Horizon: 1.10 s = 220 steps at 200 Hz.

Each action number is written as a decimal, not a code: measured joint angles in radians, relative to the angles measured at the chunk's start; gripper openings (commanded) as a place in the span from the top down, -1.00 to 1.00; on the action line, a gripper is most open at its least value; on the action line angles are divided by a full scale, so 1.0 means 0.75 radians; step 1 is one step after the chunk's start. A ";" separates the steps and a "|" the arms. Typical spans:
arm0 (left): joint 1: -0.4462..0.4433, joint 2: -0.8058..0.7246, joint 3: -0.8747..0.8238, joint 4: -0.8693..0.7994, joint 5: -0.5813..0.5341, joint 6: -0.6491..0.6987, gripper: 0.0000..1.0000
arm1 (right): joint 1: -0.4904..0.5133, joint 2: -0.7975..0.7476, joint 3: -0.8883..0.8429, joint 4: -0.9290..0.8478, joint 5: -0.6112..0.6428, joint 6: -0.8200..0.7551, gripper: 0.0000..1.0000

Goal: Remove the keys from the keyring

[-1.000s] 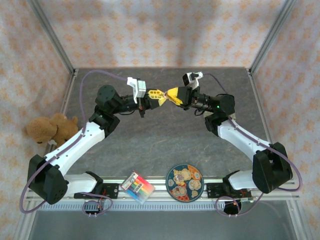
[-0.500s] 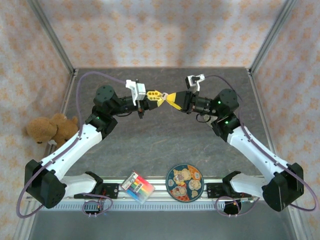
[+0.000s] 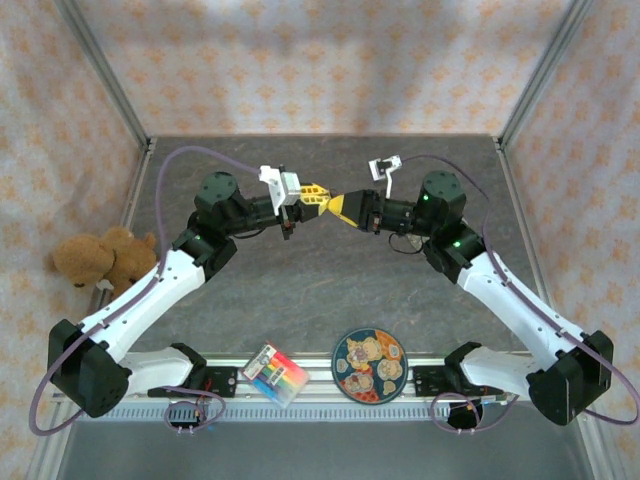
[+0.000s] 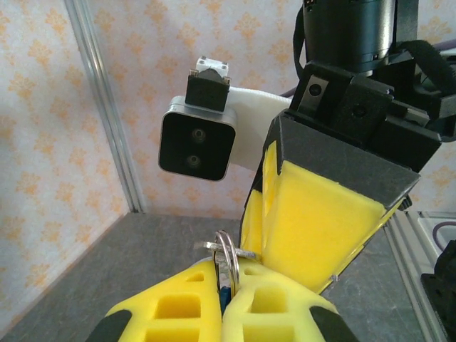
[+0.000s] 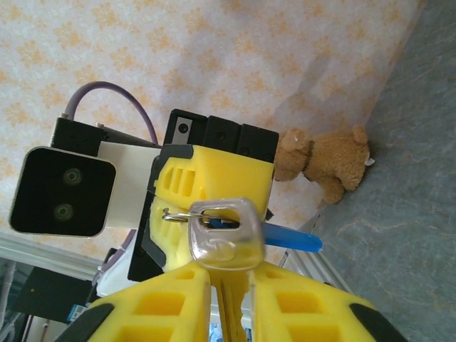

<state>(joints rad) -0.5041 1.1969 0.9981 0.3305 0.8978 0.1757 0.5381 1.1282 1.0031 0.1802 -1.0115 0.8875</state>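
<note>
**A:** What does the view from above tell you?

**B:** It shows the left gripper (image 3: 313, 194) and the right gripper (image 3: 342, 206) meeting tip to tip, raised over the far middle of the table (image 3: 320, 285). The things between the tips are too small to make out there. That view also shows a round patterned plate (image 3: 368, 365) at the near edge and a teddy bear (image 3: 103, 258) at the left side.

**A:** Do the wrist cameras give more?

**B:** Yes. In the right wrist view the key (image 5: 221, 234) is very near the lens. It is pale and silvery, with a small rounded head that has a slot in it. Its thin shank goes down between the two yellow fingers of the right gripper (image 5: 226, 279), and these are closing on it. A fine wire passes through the slot. Beside the head is the keyring (image 5: 288, 239), a flat tag of bright blue pointing to the right from the tips of the left gripper.

**A:** And the left wrist view?

**B:** There the wire loop (image 4: 226, 256) stands upright out of the left gripper (image 4: 224, 281). Its fingers are pressed fully together, with a little piece of blue pinched between them. So this gripper holds the keyring. The yellow pads of the right gripper come from above and touch the loop. The key's head is mostly hidden here.
</note>
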 measured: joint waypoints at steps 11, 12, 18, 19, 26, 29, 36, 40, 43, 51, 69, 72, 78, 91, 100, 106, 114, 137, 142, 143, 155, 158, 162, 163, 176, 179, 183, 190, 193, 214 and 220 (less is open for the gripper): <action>-0.001 0.000 0.000 -0.006 -0.008 0.010 1.00 | 0.000 0.000 0.001 -0.007 0.009 -0.003 0.78; -0.001 0.000 0.000 -0.007 -0.009 0.011 1.00 | 0.000 0.000 0.001 -0.009 0.009 -0.004 0.79; -0.001 0.000 0.000 -0.008 -0.013 0.013 1.00 | 0.000 0.000 0.001 -0.012 0.014 -0.004 0.81; -0.001 0.000 0.000 -0.009 -0.015 0.014 1.00 | 0.000 0.000 0.001 -0.013 0.016 -0.003 0.81; -0.001 0.000 0.000 -0.011 -0.020 0.015 1.00 | 0.000 0.000 0.001 -0.014 0.021 -0.005 0.86; -0.001 0.000 0.000 -0.014 -0.022 0.017 1.00 | 0.000 0.000 0.001 -0.012 0.024 -0.009 0.88; -0.001 0.000 0.000 -0.025 -0.026 0.022 1.00 | 0.000 -0.002 0.001 -0.010 0.025 -0.012 0.90; -0.001 0.000 0.000 -0.035 -0.028 0.023 1.00 | 0.001 -0.003 0.003 -0.008 0.024 -0.011 0.90; -0.001 0.000 0.000 -0.042 -0.027 0.023 1.00 | 0.003 -0.005 0.004 -0.007 0.026 -0.012 0.90; -0.005 0.001 0.000 -0.051 -0.027 0.024 1.00 | 0.006 -0.010 0.004 -0.009 0.030 -0.013 0.89; -0.013 -0.008 0.000 -0.054 -0.033 0.038 1.00 | 0.008 -0.020 0.004 -0.011 0.034 -0.013 0.85; -0.014 -0.009 0.000 -0.054 -0.033 0.039 1.00 | 0.008 -0.021 0.004 -0.011 0.034 -0.013 0.85; -0.015 -0.013 0.000 -0.057 -0.033 0.044 1.00 | 0.009 -0.024 0.004 -0.011 0.034 -0.013 0.85; -0.017 -0.018 0.000 -0.059 -0.033 0.048 1.00 | 0.009 -0.026 0.004 -0.011 0.034 -0.013 0.78; -0.018 -0.022 0.000 -0.064 -0.033 0.048 1.00 | 0.009 -0.026 0.005 -0.011 0.041 -0.012 0.77; -0.018 -0.022 0.000 -0.067 -0.033 0.048 1.00 | 0.009 -0.026 0.005 -0.011 0.045 -0.009 0.77; -0.018 -0.023 0.000 -0.069 -0.033 0.048 1.00 | 0.009 -0.026 0.005 -0.010 0.053 -0.007 0.77; -0.018 -0.026 0.000 -0.070 -0.034 0.048 1.00 | 0.009 -0.026 0.005 -0.005 0.063 0.002 0.76; -0.018 -0.026 0.000 -0.070 -0.035 0.048 1.00 | 0.009 -0.026 0.005 -0.004 0.065 0.003 0.76; -0.018 -0.026 0.000 -0.070 -0.035 0.049 1.00 | 0.009 -0.026 0.005 -0.004 0.065 0.003 0.76; -0.018 -0.026 0.000 -0.070 -0.037 0.049 1.00 | 0.009 -0.026 0.005 -0.002 0.074 0.003 0.74; -0.018 -0.026 0.000 -0.070 -0.037 0.049 1.00 | 0.009 -0.026 0.005 -0.001 0.075 0.003 0.73; -0.018 -0.026 0.000 -0.070 -0.037 0.049 1.00 | 0.009 -0.026 0.005 -0.001 0.079 0.003 0.73; -0.018 -0.026 0.000 -0.070 -0.037 0.049 1.00 | 0.009 -0.026 0.005 -0.001 0.079 0.003 0.73; -0.025 -0.026 0.000 -0.070 -0.048 0.049 1.00 | 0.009 -0.026 0.005 0.000 0.087 0.003 0.77; -0.026 -0.026 0.000 -0.070 -0.051 0.049 1.00 | 0.009 -0.026 0.005 -0.001 0.087 0.004 0.79; -0.026 -0.026 0.000 -0.070 -0.054 0.049 1.00 | 0.009 -0.026 0.005 0.000 0.089 0.004 0.83; -0.026 -0.026 0.000 -0.070 -0.056 0.049 1.00 | 0.009 -0.026 0.005 0.000 0.093 0.004 0.87; -0.026 -0.026 0.000 -0.071 -0.057 0.049 1.00 | 0.009 -0.026 0.005 0.001 0.094 0.012 0.87; -0.026 -0.028 0.000 -0.073 -0.062 0.049 1.00 | 0.009 -0.026 0.007 -0.001 0.099 0.008 1.00; -0.026 -0.030 0.000 -0.074 -0.063 0.049 1.00 | 0.009 -0.026 0.008 -0.001 0.098 0.002 1.00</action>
<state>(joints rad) -0.5240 1.1748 0.9981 0.2749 0.8509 0.2123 0.5446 1.1088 1.0088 0.1795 -0.9382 0.8886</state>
